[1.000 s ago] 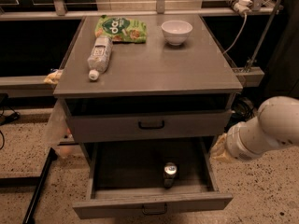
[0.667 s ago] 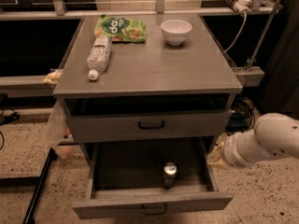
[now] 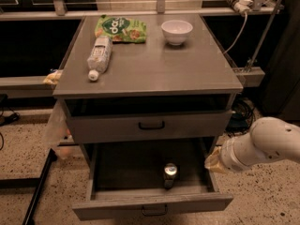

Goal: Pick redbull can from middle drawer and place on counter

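Note:
The redbull can (image 3: 170, 173) stands upright in the open middle drawer (image 3: 152, 206), near the front of its dark tray, with its silver top showing. The counter (image 3: 150, 67) is the grey top of the cabinet above. My white arm (image 3: 262, 146) comes in from the right. My gripper (image 3: 212, 163) is at its tan end, just outside the drawer's right wall, to the right of the can and apart from it.
On the counter lie a plastic bottle (image 3: 99, 56) on its side, a green snack bag (image 3: 121, 28) and a white bowl (image 3: 176, 31). The drawer above (image 3: 151, 125) is shut. A cable and rail (image 3: 243, 13) stand at the back right.
My arm has dropped lower beside the open drawer's right wall. The can and the things on the counter have not moved.

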Robot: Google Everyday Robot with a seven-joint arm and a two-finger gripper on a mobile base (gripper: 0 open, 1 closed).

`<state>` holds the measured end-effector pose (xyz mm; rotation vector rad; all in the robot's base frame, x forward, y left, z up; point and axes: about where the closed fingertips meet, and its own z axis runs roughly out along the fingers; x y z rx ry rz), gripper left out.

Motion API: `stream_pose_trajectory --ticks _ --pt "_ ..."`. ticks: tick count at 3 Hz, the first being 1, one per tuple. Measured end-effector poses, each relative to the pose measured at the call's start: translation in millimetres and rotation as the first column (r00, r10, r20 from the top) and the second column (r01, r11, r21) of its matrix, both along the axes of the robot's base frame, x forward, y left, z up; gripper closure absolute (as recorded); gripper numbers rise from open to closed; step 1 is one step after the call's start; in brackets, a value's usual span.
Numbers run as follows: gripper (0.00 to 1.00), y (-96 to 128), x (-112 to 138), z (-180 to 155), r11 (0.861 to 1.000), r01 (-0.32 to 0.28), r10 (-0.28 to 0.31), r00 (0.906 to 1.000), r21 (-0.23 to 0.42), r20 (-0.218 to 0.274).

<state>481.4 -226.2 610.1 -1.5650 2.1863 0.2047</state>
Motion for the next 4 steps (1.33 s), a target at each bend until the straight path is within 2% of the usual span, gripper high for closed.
stream_pose_trajectory --ticks 1,2,3,4 --pt "0.81 2.2 -3.2 -18.2 0.999 -0.016 0.015 0.9998 0.043 0.009" --pt "0.58 17.1 -3.0 -39.8 0.99 -0.039 0.038 0.9992 0.138 0.012" --pt "0.36 38.6 0.8 -61.0 0.97 -0.063 0.061 0.998 0.237 0.013" --pt "0.25 57.1 10.1 -83.1 0.944 -0.087 0.085 0.9962 0.319 0.022"
